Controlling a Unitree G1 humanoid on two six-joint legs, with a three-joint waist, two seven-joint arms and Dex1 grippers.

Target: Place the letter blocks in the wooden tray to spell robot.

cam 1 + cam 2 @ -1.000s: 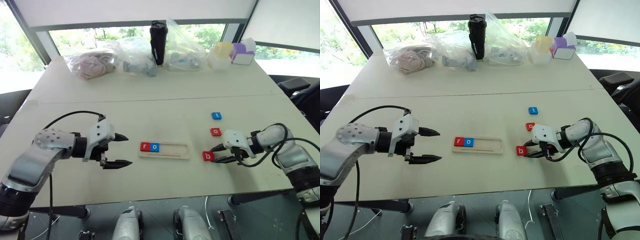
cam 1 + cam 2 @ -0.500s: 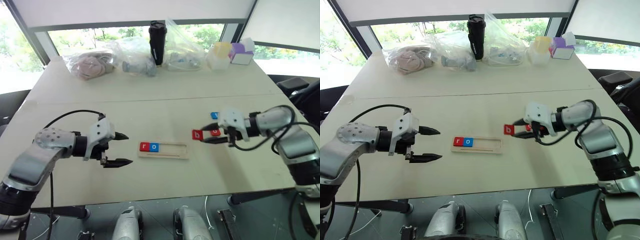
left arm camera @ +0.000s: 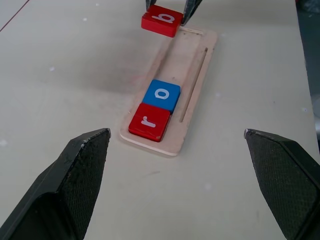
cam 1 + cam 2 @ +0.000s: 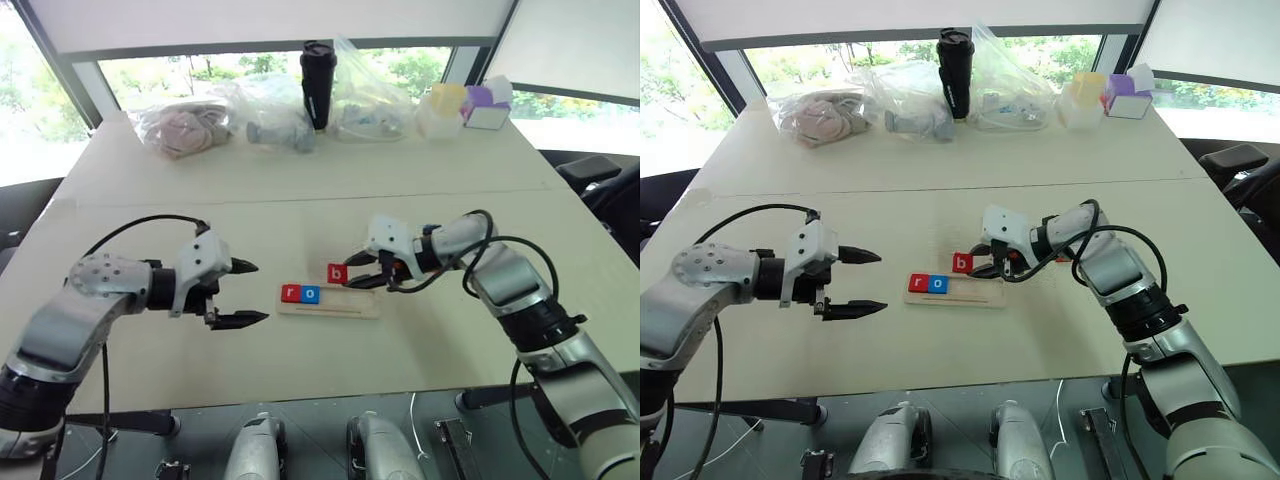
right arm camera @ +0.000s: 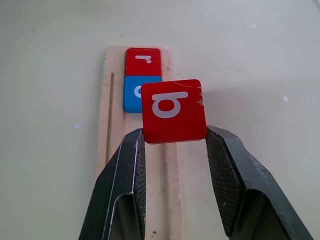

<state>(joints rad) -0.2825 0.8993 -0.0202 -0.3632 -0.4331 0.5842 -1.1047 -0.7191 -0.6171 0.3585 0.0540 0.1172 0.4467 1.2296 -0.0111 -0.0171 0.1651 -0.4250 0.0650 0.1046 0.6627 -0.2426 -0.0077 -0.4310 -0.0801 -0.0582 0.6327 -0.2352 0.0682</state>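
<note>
Right gripper (image 5: 174,137) clamped on b tile (image 5: 173,111) by side edges, face up, held above tray (image 4: 355,302) for third slot, beside o (image 4: 310,294), r (image 4: 290,293). Left gripper (image 4: 245,293) spread wide, idle left of tray.

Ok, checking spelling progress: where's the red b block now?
The red b block is gripped in the right end effector, above the wooden tray, right of the blue o.

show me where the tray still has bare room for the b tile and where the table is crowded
The wooden tray is bare right of the blue o, which sits beside the red r. The right gripper holds the red b above that stretch. The table between the tray and the open left gripper is bare too. The far edge is crowded: plastic bags, a black tumbler.
</note>
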